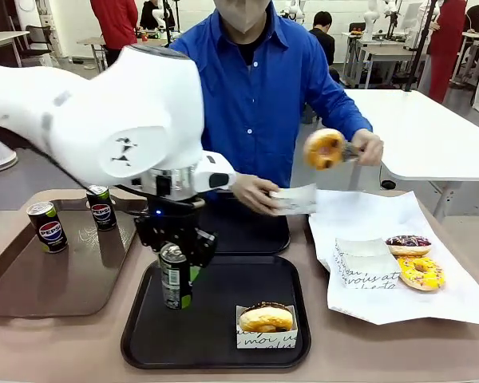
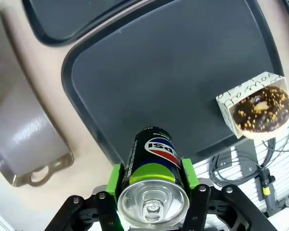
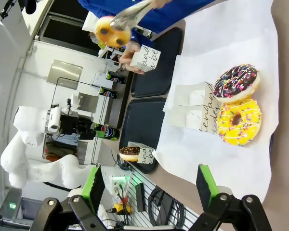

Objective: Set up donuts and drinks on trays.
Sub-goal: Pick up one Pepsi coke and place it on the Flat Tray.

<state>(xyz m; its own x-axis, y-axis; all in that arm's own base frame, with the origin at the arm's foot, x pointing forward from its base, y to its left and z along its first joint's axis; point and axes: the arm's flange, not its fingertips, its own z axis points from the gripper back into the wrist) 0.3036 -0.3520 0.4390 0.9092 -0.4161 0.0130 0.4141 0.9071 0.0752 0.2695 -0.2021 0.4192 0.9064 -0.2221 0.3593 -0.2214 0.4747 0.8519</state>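
Observation:
My left gripper (image 1: 176,254) is shut on a dark Pepsi can (image 1: 175,277), upright over the left part of the near black tray (image 1: 239,283); whether the can touches the tray I cannot tell. In the left wrist view the green pads (image 2: 116,179) clamp the can (image 2: 153,159) above that tray (image 2: 183,72). A chocolate donut in a paper sleeve (image 1: 265,319) sits at the tray's front right. The second black tray (image 1: 251,231) lies behind. My right gripper (image 3: 150,187) is open off to the side of the white paper, which holds a yellow donut (image 3: 238,121) and a chocolate sprinkled donut (image 3: 236,83).
Two more cans (image 1: 48,226) (image 1: 102,207) stand on the brown tray (image 1: 64,279) at left. The person holds a glazed donut (image 1: 325,148) in tongs and a paper sleeve (image 1: 294,199) over the far tray. An empty sleeve (image 1: 367,263) lies on the white paper (image 1: 455,295).

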